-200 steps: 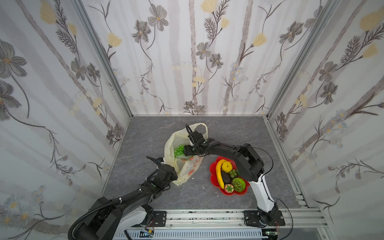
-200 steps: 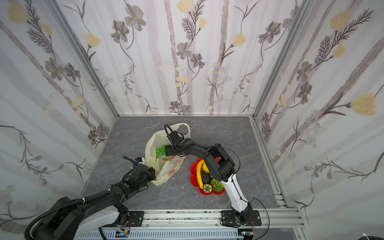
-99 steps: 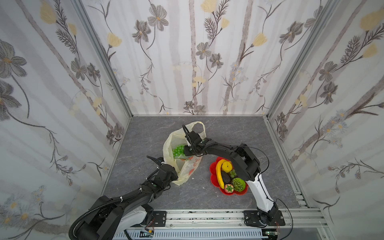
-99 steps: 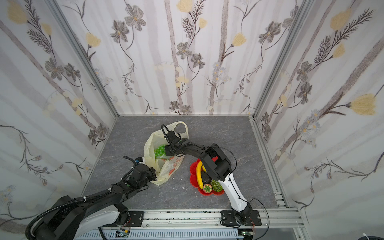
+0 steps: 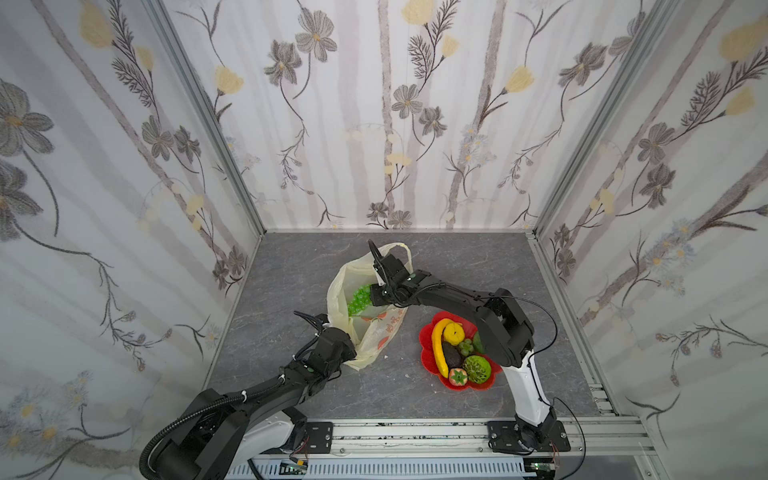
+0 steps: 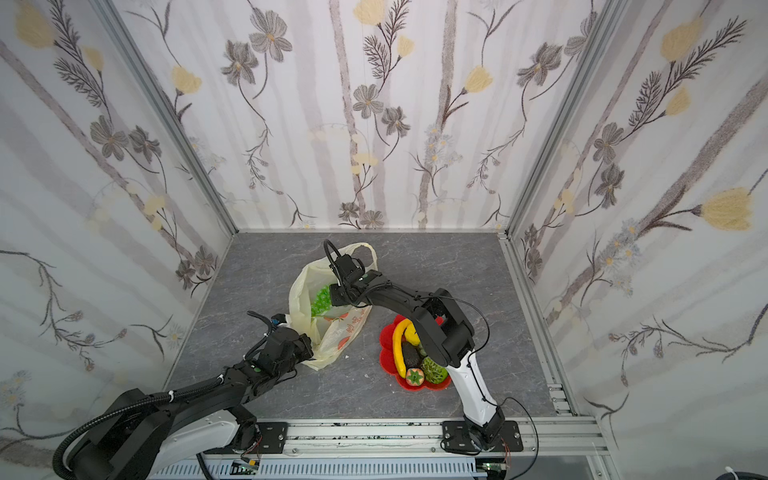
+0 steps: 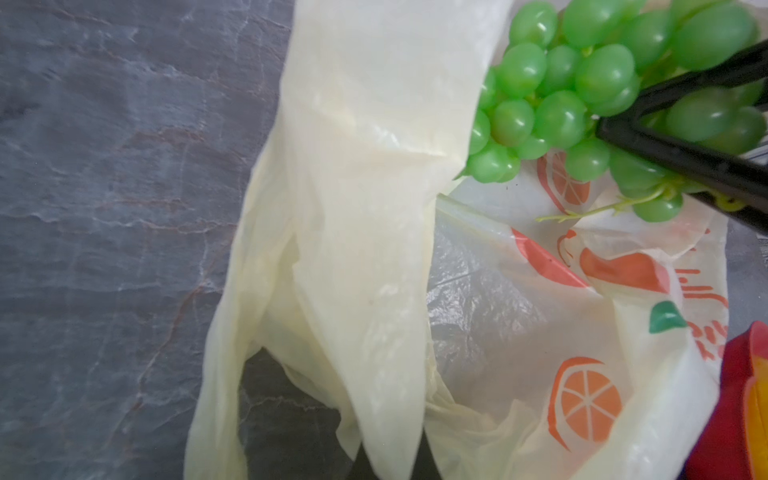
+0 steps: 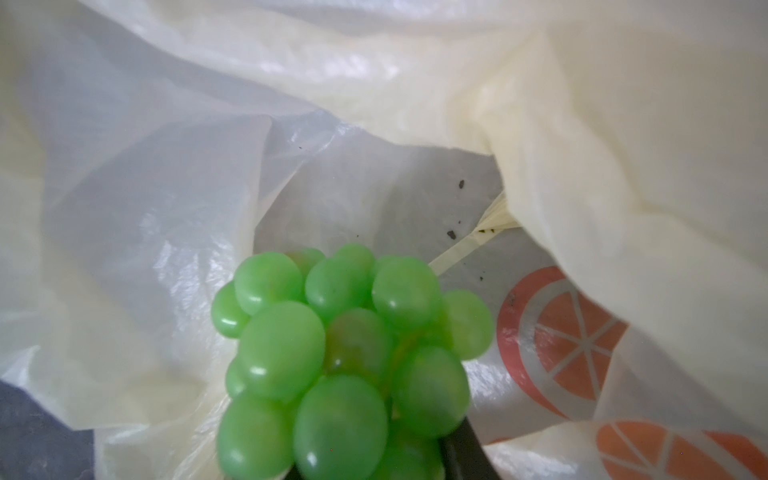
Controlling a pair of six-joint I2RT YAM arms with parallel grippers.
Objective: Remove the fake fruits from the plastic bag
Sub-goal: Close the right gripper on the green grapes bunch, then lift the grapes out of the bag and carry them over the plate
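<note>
The pale-yellow plastic bag (image 5: 376, 332) (image 6: 340, 332) lies open on the grey floor in both top views. Inside its mouth is the green grape bunch (image 5: 359, 297) (image 7: 561, 95) (image 8: 340, 357). My right gripper (image 5: 372, 291) (image 8: 374, 457) reaches into the bag and is shut on the grapes, with a black finger on either side of the bunch. At the bag's near corner, my left gripper (image 5: 353, 353) (image 7: 392, 465) is shut on a fold of the bag and holds it up. The other fake fruits lie outside the bag on a red plate: banana (image 5: 437, 345), avocado (image 5: 451, 353), bumpy green ball (image 5: 477, 368), strawberry (image 5: 458, 377).
The red flower-shaped plate (image 5: 428, 336) (image 6: 386, 332) sits right of the bag, partly under my right arm's elbow. Flowered walls close in the left, back and right sides. A metal rail runs along the front edge.
My right gripper's jaws have closed on the grape bunch, and it has shifted slightly back and up. The left gripper keeps its hold on the bag.
</note>
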